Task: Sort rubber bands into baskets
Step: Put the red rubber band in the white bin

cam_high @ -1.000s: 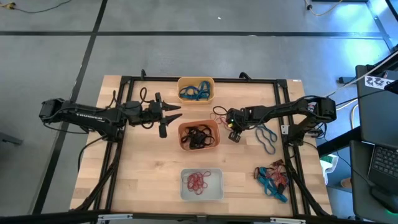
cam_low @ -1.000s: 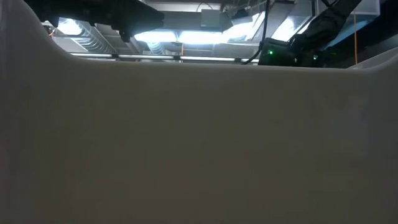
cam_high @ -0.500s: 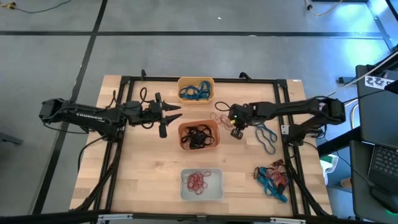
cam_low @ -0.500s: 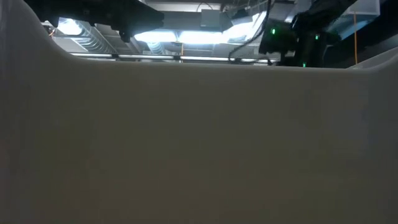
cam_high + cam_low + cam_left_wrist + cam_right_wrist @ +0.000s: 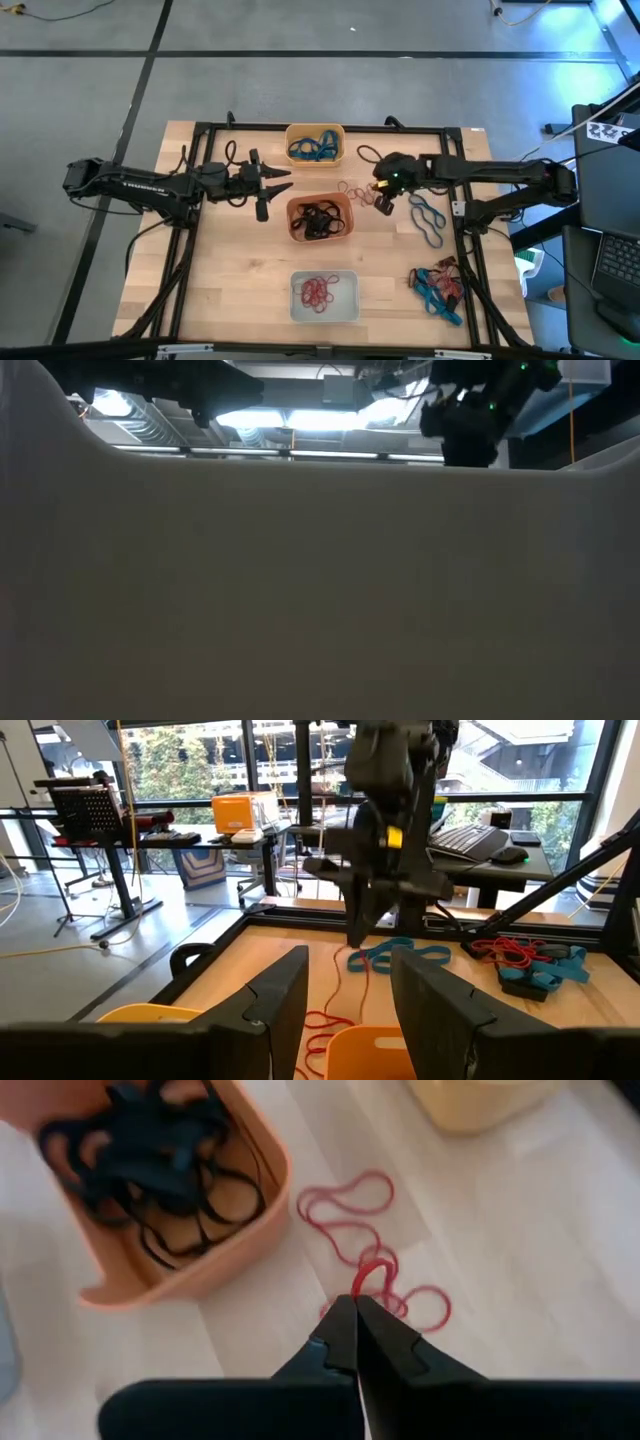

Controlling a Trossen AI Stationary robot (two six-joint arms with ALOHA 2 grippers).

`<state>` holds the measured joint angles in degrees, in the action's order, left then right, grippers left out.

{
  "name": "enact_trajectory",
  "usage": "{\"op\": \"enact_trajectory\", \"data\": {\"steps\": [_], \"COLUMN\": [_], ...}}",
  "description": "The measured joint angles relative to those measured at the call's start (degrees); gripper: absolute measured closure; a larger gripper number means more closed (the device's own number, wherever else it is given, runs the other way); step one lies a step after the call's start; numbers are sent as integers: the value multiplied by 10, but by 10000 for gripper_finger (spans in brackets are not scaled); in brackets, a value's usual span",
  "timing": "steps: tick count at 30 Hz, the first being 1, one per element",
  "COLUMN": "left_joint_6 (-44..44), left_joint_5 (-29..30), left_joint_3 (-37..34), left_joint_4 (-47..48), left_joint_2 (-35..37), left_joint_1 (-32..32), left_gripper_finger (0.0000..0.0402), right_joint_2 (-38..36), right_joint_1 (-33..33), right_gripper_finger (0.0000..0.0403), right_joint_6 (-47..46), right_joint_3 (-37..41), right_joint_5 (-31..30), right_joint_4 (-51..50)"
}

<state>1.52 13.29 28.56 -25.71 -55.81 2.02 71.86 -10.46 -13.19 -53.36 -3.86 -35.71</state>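
Note:
Three baskets stand in a row down the table's middle: a yellow one (image 5: 315,144) with blue rubber bands, an orange one (image 5: 320,217) with black bands, a whitish one (image 5: 324,297) with red bands. Right of the orange basket my right gripper (image 5: 372,203) slants down, shut on a red rubber band (image 5: 372,1275). More red loops (image 5: 350,189) lie on the wood below it. My left gripper (image 5: 265,190) hovers level and open, left of the orange basket. My right gripper pinches the top of one red loop (image 5: 370,1272) between its two fingertips (image 5: 340,1325), coming from above and slanting toward the table's left. The band hangs below the fingers (image 5: 352,982), and its lower loops (image 5: 428,1308) lie slack on the wood.
Blue bands (image 5: 428,220) lie on the wood right of my right gripper. A mixed heap of bands (image 5: 437,285) sits near the front right corner. A black frame (image 5: 452,170) borders the table. In the low view a pale wall (image 5: 320,590) blocks almost everything.
My right gripper has gone up from beside the orange basket, staying shut. One end of the red band has been lifted with it, while the other loops stay on the wood.

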Motion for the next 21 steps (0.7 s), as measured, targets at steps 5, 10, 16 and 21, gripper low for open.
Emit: {"op": "enact_trajectory", "data": {"steps": [5, 10, 16, 21], "left_joint_6": [0, 0, 0, 0], "left_joint_5": [0, 0, 0, 0], "left_joint_3": [0, 0, 0, 0], "left_joint_4": [0, 0, 0, 0], "left_joint_2": [0, 0, 0, 0], "left_joint_1": [0, 0, 0, 0], "left_gripper_finger": [260, 260, 260, 260], "right_joint_2": [-27, -39, -42, -42], "right_joint_1": [0, 11, 66, 128], "right_gripper_finger": [400, 400, 400, 400], "right_joint_6": [0, 0, 0, -2], "right_joint_3": [-19, -36, -62, -81], "right_joint_5": [5, 31, 34, 34], "right_joint_4": [1, 17, 35, 74]}}
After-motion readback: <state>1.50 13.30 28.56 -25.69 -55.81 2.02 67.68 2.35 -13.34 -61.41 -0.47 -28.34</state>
